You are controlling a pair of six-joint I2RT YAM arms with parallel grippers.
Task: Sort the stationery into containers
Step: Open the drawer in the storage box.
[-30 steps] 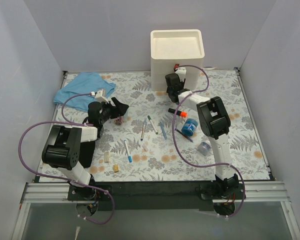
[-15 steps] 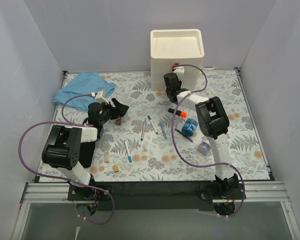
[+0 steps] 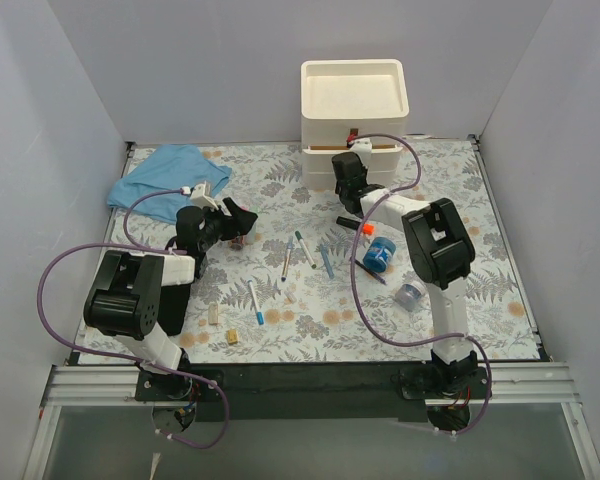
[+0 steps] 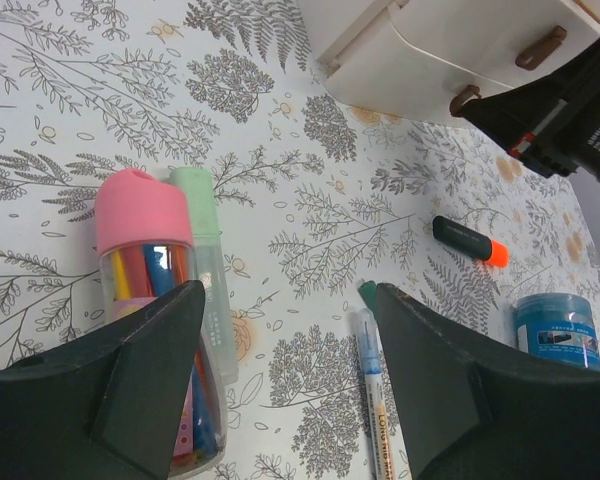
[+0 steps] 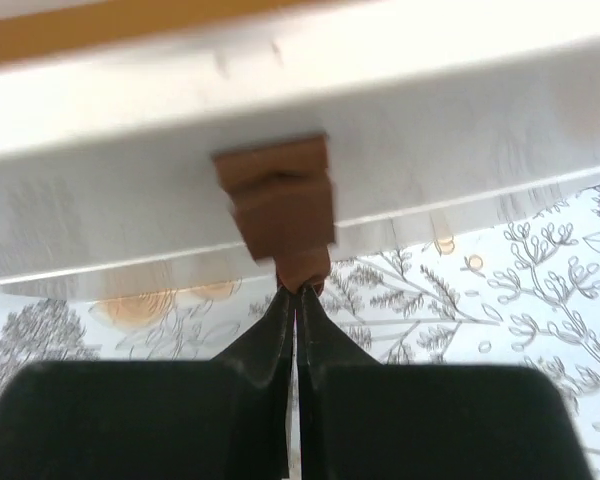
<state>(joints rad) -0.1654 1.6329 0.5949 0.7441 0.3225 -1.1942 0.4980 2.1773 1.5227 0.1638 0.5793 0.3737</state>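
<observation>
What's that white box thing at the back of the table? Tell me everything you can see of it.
The drawer unit is a cream-white, plastic-looking block standing upright at the far edge of the table, topped by a shallow square tray. Its front faces the near side and shows stacked drawers, the lower ones seemingly sticking out slightly, with small reddish-brown handles. The right gripper is shut, its tips against one handle's lower end; whether they pinch it is unclear.

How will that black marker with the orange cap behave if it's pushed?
The marker looks rounded and lies on its side, so it probably rolls. It is short and slim, so likely light and stiff.
</observation>
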